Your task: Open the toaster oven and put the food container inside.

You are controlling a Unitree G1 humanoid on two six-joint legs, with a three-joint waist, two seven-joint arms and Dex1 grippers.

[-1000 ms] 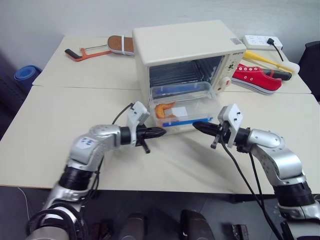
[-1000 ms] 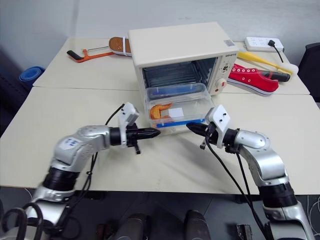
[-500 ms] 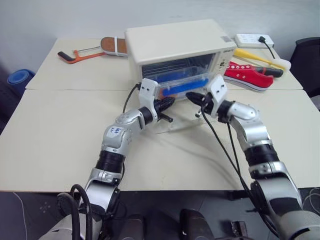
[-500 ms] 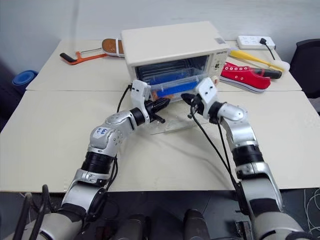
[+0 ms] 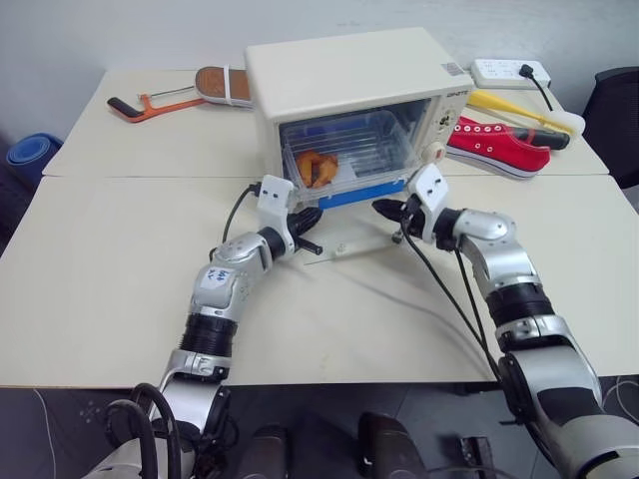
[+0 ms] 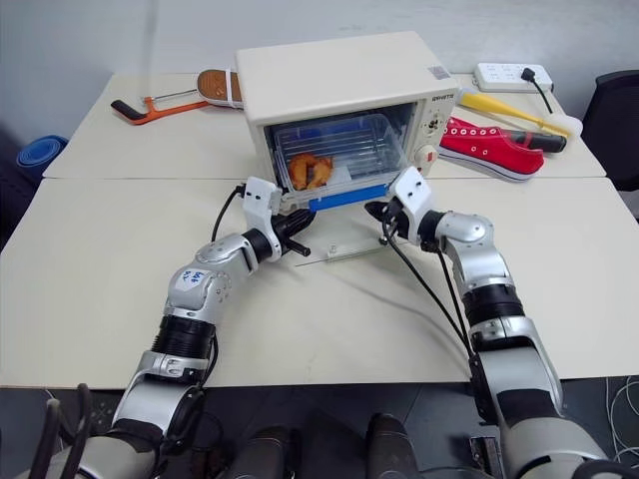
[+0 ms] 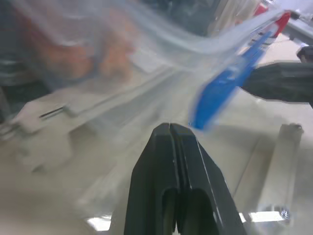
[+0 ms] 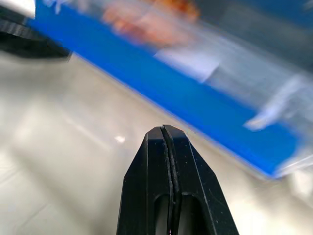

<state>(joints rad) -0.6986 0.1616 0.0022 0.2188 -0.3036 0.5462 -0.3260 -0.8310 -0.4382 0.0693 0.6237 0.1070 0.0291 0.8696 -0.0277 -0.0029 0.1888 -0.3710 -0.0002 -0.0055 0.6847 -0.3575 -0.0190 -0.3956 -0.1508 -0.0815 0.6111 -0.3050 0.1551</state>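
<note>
Both black two-fingered grippers, left [image 5: 312, 217] and right [image 5: 384, 209], are clenched empty at centre frame. Between them, the cream-white boxy toaster oven [image 5: 339, 70], upper centre, now holds the small clear plastic food container [image 5: 344, 160], which a second ago lay on the dropped glass door [image 5: 344, 239]. Judging by this, a push further in and closing might remain.

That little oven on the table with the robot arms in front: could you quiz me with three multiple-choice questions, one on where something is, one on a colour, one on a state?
1. Where is the food container?
A. inside the oven
B. on the floor
C. on top of the oven

2. What colour is the shoe beside the oven?
A. green
B. red
C. black

3. How is the oven door?
A. shut
B. missing
C. folded down open

Answers: 1 A, the clear box sits within the oven's opening. 2 B, the shoe has a red upper with a white sole. 3 C, the glass door lies flat on the table before the opening.
</note>
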